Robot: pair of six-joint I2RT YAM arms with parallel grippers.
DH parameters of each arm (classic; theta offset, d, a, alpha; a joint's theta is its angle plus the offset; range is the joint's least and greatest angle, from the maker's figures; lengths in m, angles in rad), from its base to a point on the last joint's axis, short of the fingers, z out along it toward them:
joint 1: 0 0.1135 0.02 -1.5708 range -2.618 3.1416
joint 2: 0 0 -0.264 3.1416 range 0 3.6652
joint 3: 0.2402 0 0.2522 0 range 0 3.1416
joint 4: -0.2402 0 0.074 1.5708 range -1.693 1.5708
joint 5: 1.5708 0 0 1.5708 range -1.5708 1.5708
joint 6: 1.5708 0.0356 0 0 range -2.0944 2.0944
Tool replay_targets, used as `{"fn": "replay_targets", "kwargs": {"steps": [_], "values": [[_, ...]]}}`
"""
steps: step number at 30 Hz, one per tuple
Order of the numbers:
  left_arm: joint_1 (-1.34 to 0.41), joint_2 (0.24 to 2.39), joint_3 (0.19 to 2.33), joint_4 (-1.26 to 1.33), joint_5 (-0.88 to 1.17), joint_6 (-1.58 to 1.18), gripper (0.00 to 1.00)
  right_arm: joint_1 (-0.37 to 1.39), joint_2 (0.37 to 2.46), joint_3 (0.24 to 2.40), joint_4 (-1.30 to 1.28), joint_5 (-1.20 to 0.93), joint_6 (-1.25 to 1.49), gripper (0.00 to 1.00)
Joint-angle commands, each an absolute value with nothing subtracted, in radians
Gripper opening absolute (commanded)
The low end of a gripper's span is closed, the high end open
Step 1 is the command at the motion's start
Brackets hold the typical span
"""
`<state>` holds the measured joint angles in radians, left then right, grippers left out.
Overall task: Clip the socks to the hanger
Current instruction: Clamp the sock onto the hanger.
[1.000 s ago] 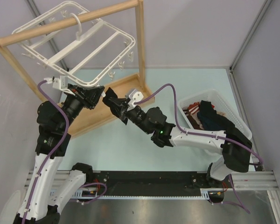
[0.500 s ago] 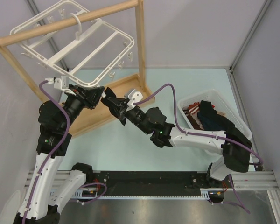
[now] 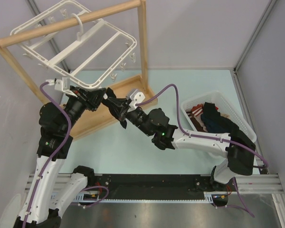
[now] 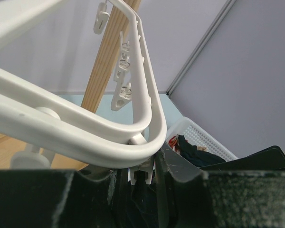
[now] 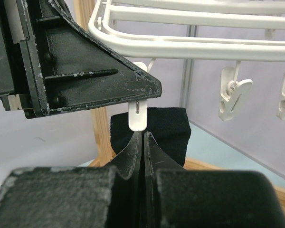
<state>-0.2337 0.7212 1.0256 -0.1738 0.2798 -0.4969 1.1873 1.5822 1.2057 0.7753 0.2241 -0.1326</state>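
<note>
The white hanger (image 4: 85, 137) hangs from the wooden stand, with its near corner low over my grippers. My left gripper (image 4: 142, 176) is shut on a small white clip (image 4: 141, 171) dangling from that corner. In the right wrist view the clip's lower tip (image 5: 137, 118) sits just above my right gripper (image 5: 143, 135), which is shut on a black sock (image 5: 167, 127). The sock stands upright behind the clip tip, touching or nearly touching it. From above, both grippers (image 3: 100, 96) (image 3: 113, 102) meet under the hanger's rim (image 3: 131, 40). More dark socks (image 3: 213, 118) lie in the basket.
The wooden stand (image 3: 142, 52) rises right behind the grippers, and its base board (image 3: 92, 121) lies under them. A white basket (image 3: 242, 124) with dark and reddish garments stands at the right. Other clips (image 5: 233, 97) hang along the hanger's rim.
My right gripper has carried the black sock left and up, closing on the clip held by the left gripper. The left arm has stayed put.
</note>
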Motion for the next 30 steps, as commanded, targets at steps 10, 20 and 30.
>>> {"fn": "replay_targets", "kwargs": {"steps": [10, 20, 30], "values": [[-0.252, 0.715, 1.014, -0.210, 0.316, -0.508, 0.31, 1.204, 1.609, 1.273, 0.827, 0.230, -0.138, 0.00], [-0.252, 0.710, 1.028, -0.229, 0.296, -0.496, 0.67, 1.206, 1.612, 1.281, 0.844, 0.232, -0.146, 0.19], [-0.252, 0.684, 1.144, -0.385, 0.200, -0.420, 0.87, 1.198, 1.569, 1.281, 0.721, 0.259, -0.143, 0.55]]}}
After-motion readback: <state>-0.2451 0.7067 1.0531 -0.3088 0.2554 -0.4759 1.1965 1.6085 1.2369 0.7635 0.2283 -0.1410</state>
